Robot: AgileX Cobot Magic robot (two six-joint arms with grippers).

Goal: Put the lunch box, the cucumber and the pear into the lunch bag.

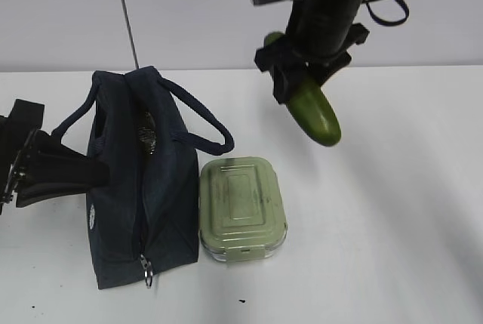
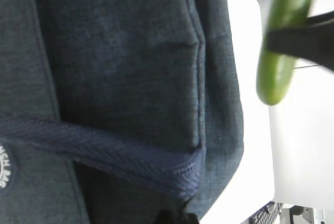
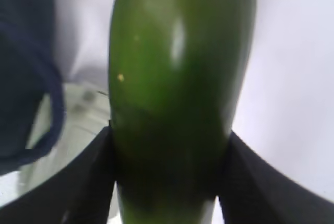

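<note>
The dark navy lunch bag (image 1: 162, 211) stands on the white table, its top gaping. It fills the left wrist view (image 2: 120, 62). The sage-lidded lunch box (image 1: 241, 207) lies against the bag's right side, lid shut. My right gripper (image 1: 298, 86) is shut on the dark green cucumber (image 1: 317, 116) and holds it tilted in the air, above and to the right of the lunch box. In the right wrist view the cucumber (image 3: 177, 78) sits between the fingers (image 3: 88, 182). My left gripper (image 1: 102, 173) is at the bag's left side, seemingly shut on the left handle (image 2: 104, 151). The pear is out of view.
The bag's right handle (image 1: 204, 124) droops toward the lunch box. A metal zipper pull (image 1: 146, 267) hangs at the bag's near end. A grey wall with a thin vertical line (image 1: 127, 14) stands behind the table. Bare white table (image 1: 392, 218) lies to the right.
</note>
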